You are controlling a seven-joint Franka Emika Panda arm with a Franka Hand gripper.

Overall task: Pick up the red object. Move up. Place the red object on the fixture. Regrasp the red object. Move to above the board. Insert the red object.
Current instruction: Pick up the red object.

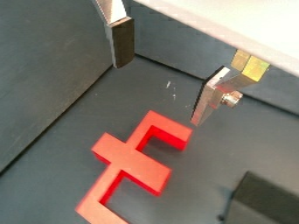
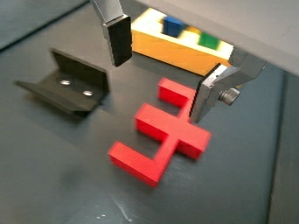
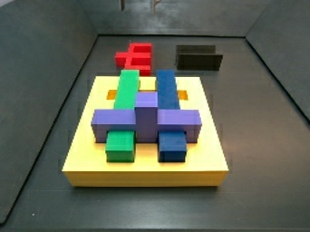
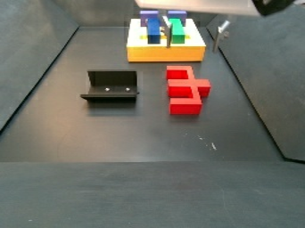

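Two tool fingers (image 2: 117,42) spread, tool (image 2: 163,66) above red object (image 2: 163,131)

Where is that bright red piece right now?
The red object lies flat on the dark floor in a side view, between the fixture and the wall, near the board. The open gripper hovers above it, not touching.

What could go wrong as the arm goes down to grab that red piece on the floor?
1. The open pincer hangs above one end of the red object, not its middle; a grasp there could tilt it.
2. A finger could land on a leg instead of straddling it.
3. The fixture and board are near; a nudge could slide the piece.
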